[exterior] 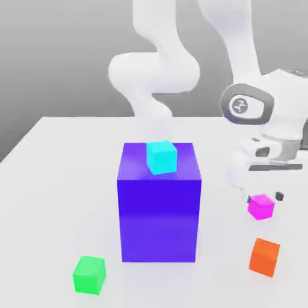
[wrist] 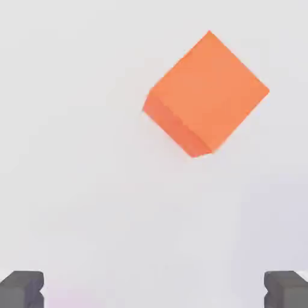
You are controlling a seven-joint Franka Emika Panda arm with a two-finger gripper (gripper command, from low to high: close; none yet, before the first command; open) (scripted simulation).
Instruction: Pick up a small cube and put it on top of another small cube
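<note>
White table (exterior: 54, 180) carrying five blocks. Large blue-purple block (exterior: 159, 210) near centre, upright, with cyan cube (exterior: 162, 157) resting on its top face toward the front edge. Small green cube (exterior: 89, 274) on the table at the front, toward the exterior view's left of the big block, well apart from everything else. Small magenta cube (exterior: 261, 206) on the table toward the exterior view's right of the big block, directly beneath the arm's hand. Orange cube (exterior: 265, 257) just in front of the magenta one, not touching it. Gripper (exterior: 263, 197) low over the magenta cube, pointing down; jaws spread wide, dark fingertips (wrist: 21, 289) seen at opposite edges of the hand view with bare table between them, nothing pinched. Contact between fingertips and magenta cube not discernible. Orange cube (wrist: 206, 94) in the hand view, tilted relative to the frame, resting flat on the table, well clear of both fingertips.
</note>
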